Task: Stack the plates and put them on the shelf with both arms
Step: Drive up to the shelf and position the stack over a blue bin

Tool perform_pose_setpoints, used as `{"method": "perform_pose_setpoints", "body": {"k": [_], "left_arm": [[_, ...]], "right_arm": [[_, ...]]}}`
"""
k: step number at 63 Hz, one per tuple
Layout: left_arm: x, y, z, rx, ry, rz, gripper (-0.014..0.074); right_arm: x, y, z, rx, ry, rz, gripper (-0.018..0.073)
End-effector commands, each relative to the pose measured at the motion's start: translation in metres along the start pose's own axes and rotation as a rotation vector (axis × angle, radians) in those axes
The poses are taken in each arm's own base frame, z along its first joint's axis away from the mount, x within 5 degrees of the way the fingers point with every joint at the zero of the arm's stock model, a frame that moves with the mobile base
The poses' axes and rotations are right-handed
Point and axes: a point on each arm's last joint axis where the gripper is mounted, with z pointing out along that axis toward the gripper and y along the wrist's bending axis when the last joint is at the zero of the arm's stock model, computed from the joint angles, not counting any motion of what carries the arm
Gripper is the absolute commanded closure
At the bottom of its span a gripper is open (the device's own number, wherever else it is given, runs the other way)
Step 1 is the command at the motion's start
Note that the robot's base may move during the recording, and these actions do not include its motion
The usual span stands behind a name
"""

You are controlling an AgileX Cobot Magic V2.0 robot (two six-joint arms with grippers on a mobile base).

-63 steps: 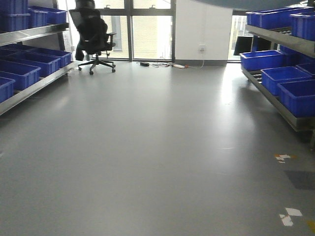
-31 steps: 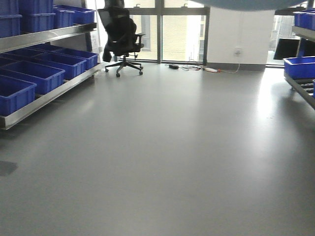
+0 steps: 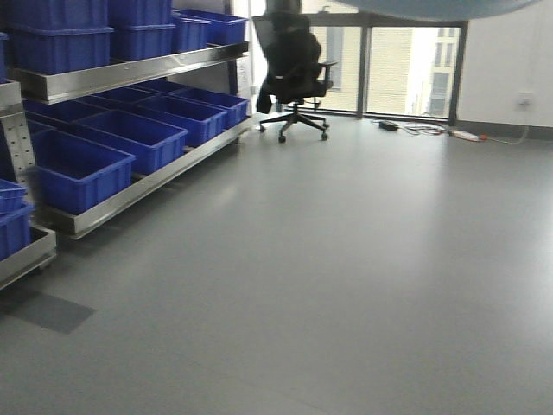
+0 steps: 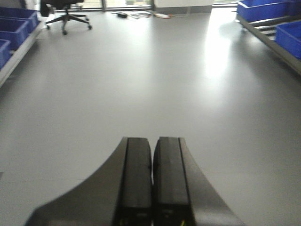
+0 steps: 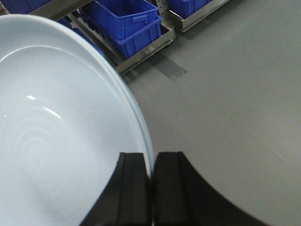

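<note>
A glossy pale bluish-white plate fills the left of the right wrist view, carried in the air above the floor. My right gripper is shut on its rim, one finger on each side of the edge. I cannot tell whether a second plate lies against it. In the front view the plate's underside shows as a pale arc along the top edge. My left gripper is shut with nothing between its fingers, pointing out over bare floor. The steel shelf runs along the left, loaded with blue crates.
Blue crates fill both levels of the left rack, and its lower rail sits near the floor. A black office chair stands by the far windows. Cables lie along the wall. Another crate rack lines the right side.
The front view has swung to the left: the left rack now looms large and near, the chair has shifted right in the picture, and the right-hand rack has left it.
</note>
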Motion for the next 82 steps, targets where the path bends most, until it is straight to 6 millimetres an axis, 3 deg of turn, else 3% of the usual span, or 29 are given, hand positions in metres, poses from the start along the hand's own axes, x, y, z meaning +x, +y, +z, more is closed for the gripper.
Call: {"method": "perform_pose_setpoints", "body": {"k": [1, 82], "left_arm": [[-0.0151, -0.0038, -0.0025, 0.041, -0.095, 0.001, 0.0512], [-0.0151, -0.0038, -0.0025, 0.041, -0.095, 0.001, 0.0512]], "right_arm": [[-0.0176, 0.0046, -0.0078, -0.006, -0.119, 0.010, 0.0503], [-0.0176, 0.0046, -0.0078, -0.006, -0.119, 0.010, 0.0503]]}}
